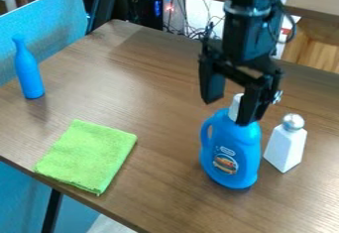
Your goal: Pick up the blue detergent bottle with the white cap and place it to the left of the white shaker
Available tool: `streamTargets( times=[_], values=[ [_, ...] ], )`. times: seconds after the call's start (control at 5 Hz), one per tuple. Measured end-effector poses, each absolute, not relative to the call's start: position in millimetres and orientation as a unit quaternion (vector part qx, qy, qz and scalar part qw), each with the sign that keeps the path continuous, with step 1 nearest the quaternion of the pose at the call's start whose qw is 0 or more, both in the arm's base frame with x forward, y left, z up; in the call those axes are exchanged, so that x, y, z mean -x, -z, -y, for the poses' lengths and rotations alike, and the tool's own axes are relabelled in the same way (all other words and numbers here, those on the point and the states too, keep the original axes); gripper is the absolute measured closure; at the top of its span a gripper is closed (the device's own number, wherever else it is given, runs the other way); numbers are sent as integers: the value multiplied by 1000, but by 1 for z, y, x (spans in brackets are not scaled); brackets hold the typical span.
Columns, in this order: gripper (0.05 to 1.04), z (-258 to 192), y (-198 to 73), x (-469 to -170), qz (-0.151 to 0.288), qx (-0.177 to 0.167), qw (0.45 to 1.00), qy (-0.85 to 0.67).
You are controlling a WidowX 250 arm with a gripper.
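Blue bottle (233,145) (its front label (226,164) carries print and a picture) stands by the gripper (228,112), spread wide and empty.

- Table (152,108): brown wood or wood-look top, fine grain, smooth, with a soft satin sheen.
- Cloth (89,155): green fabric, matt, with a slightly rough, fuzzy nap.
- Jug (226,170): blue plastic, smooth and mildly glossy; its printed label (225,163) looks smooth too.
- Cap (234,109): white, smooth, apparently plastic.
- Shaker (286,147): white and smooth; its knob (293,122) is silvery and shiny like metal.
- Bottle (28,73): blue, smooth, fairly matt, perhaps painted or plastic; the view is too soft to settle which.
- Gripper (228,110): black, mostly matt, with small metallic glints at the side.
- Panel (49,29): light blue, matt, with a grainy, cloth-like face.
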State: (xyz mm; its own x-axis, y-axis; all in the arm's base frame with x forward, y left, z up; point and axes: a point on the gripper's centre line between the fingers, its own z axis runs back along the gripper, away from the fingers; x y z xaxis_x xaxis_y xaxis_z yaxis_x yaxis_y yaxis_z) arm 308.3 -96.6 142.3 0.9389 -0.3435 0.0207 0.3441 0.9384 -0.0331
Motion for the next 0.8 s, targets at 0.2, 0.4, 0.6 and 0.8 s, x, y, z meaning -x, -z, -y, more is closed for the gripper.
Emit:
streamTargets(
  times=[0.2,0.4,0.6,0.8],
  values=[
    [73,98,-160,-319,32,15,983,181],
    [75,102,-184,-333,64,18,979,193],
    [79,115,-165,-359,58,41,975,212],
    [79,120,-154,-381,55,39,975,213]
  ],
)
